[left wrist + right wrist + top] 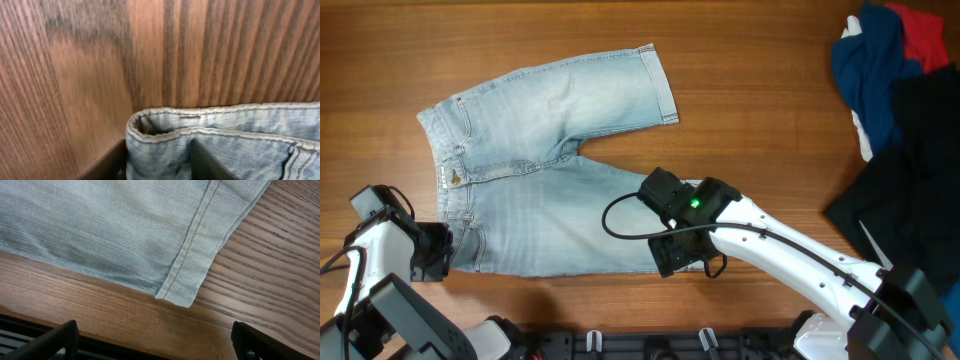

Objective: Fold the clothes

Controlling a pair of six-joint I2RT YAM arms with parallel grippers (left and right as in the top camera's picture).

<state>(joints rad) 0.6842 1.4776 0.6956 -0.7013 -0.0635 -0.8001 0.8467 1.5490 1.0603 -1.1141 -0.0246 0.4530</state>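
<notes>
1. a pair of light blue denim shorts [550,150] lies flat on the wooden table [750,90], left of the middle.
2. the waistband [445,170] is at the left. one leg reaches to the far right and the other runs right along the near side.
3. the left claw [432,250] sits at the near left corner of the shorts, by the near end of the waistband.
4. in the left wrist view its two dark fingers [107,165] stand on either side of the rolled waistband edge [200,117]. denim fills the gap between them, so the claw is closing on the shorts.
5. the right claw [672,252] is over the right end of the near leg, low above the table.
6. in the right wrist view its fingers [55,340] are spread wide apart with only bare wood between them. it is open and holds nothing.
7. the stitched hem [195,255] of that leg lies flat just beyond those fingers. its corner [175,297] is close to the near table edge.
8. at the far right, well apart from the shorts, is a heap of navy, red and white clothes [885,50], with a black garment [910,190] just near of it.
</notes>
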